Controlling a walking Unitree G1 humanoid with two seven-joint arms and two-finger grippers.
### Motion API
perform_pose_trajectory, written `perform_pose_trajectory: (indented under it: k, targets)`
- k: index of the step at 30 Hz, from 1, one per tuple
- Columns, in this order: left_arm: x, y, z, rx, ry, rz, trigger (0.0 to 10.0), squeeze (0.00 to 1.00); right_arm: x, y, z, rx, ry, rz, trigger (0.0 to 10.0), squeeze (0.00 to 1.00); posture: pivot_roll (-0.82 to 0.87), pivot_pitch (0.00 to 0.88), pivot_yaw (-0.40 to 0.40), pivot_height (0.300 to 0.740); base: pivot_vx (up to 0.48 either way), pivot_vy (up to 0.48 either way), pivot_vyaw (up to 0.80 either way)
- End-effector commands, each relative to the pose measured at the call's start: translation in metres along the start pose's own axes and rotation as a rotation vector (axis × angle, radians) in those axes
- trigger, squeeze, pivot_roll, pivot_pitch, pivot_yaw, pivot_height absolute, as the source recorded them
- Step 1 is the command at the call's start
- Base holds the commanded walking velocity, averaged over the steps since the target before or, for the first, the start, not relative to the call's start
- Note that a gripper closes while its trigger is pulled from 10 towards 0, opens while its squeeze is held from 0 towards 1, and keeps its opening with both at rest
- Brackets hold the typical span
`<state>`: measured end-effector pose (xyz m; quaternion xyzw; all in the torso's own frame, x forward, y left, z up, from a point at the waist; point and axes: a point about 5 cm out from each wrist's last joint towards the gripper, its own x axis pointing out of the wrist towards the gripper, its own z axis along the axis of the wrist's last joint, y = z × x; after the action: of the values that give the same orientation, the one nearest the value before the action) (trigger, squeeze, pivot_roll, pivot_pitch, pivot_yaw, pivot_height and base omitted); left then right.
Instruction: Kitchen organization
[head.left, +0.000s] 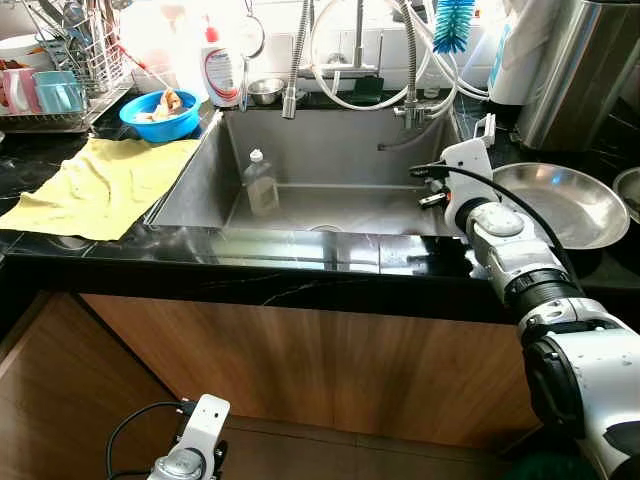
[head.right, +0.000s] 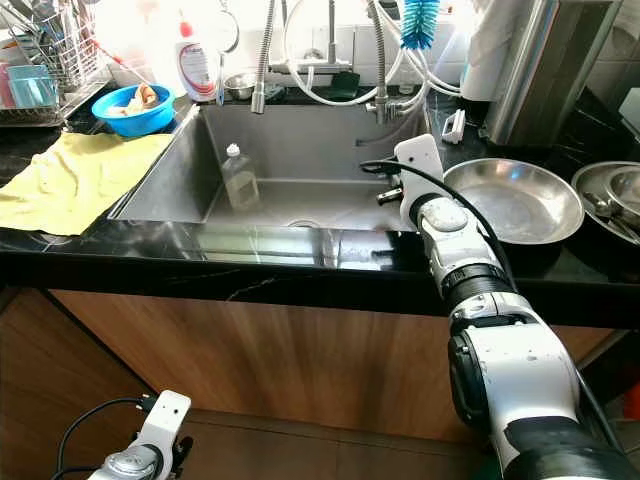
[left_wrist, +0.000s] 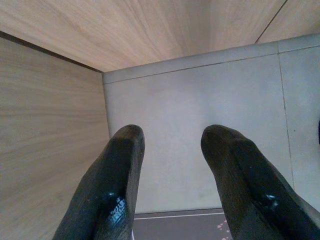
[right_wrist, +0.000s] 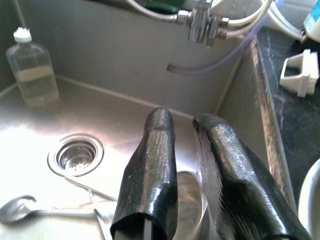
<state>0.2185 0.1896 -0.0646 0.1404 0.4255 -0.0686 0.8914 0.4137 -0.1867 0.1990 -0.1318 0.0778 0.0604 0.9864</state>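
Right end effector (right_wrist: 182, 125) partly hiding glass (right_wrist: 189, 197)

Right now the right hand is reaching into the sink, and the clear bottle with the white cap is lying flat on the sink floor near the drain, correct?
Not quite. The clear bottle stands upright against the sink's back-left wall, away from the drain, as the right wrist view shows. The right hand is indeed reaching into the sink.
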Motion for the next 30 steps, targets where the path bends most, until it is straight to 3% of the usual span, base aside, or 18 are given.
perform_pose_trajectory:
  k: [1,8,10,13,16,23,24,25,26,30]
  targets:
    - [-0.001,0.003,-0.006,0.004,0.015,0.013,10.0,0.00,0.002,0.003,0.012,0.018,-0.046,0.009,10.0,0.01,-0.10,0.000,0.058,0.740,0.000,0.000,0.00]
    - [-0.001,0.004,-0.005,0.007,0.011,0.014,10.0,0.00,0.001,-0.002,0.026,0.023,-0.122,-0.045,10.0,0.00,-0.10,0.000,0.059,0.740,0.000,0.000,0.00]
    - [-0.001,0.005,-0.005,0.011,0.012,0.013,10.0,0.00,-0.004,-0.014,0.043,0.067,-0.239,-0.156,10.0,0.00,-0.11,0.000,0.063,0.740,0.000,0.000,0.00]
    - [-0.001,0.005,-0.005,0.012,0.013,0.014,10.0,0.00,-0.008,-0.020,0.046,0.072,-0.277,-0.204,10.0,0.00,-0.11,0.000,0.068,0.740,0.000,0.000,0.00]
    - [-0.001,0.006,-0.005,0.017,0.013,0.013,10.0,0.00,-0.024,-0.037,0.041,0.147,-0.333,-0.342,10.0,0.00,-0.12,0.000,0.076,0.740,0.000,0.000,0.00]
    - [-0.001,0.003,-0.006,0.025,0.016,0.004,10.0,0.00,-0.068,-0.053,0.009,0.227,-0.334,-0.529,10.0,0.00,-0.14,0.000,0.087,0.740,0.000,0.000,0.00]
    - [-0.001,0.003,-0.005,0.025,0.015,0.004,10.0,0.00,-0.077,-0.055,0.003,0.245,-0.331,-0.563,10.0,0.25,-0.14,0.000,0.088,0.740,0.000,0.000,0.00]
    - [-0.001,0.003,-0.005,0.025,0.015,0.004,10.0,0.00,-0.077,-0.055,0.003,0.245,-0.331,-0.563,10.0,0.25,-0.14,0.000,0.088,0.740,0.000,0.000,0.00]
    - [-0.001,0.003,-0.005,0.026,0.014,0.003,10.0,0.00,-0.084,-0.058,-0.003,0.266,-0.331,-0.591,10.0,1.00,-0.15,0.000,0.092,0.740,0.000,0.000,0.00]
    - [-0.001,0.004,-0.004,0.030,0.014,0.001,10.0,0.00,-0.106,-0.062,-0.012,0.293,-0.323,-0.676,10.0,1.00,-0.15,0.000,0.096,0.740,0.000,0.000,0.00]
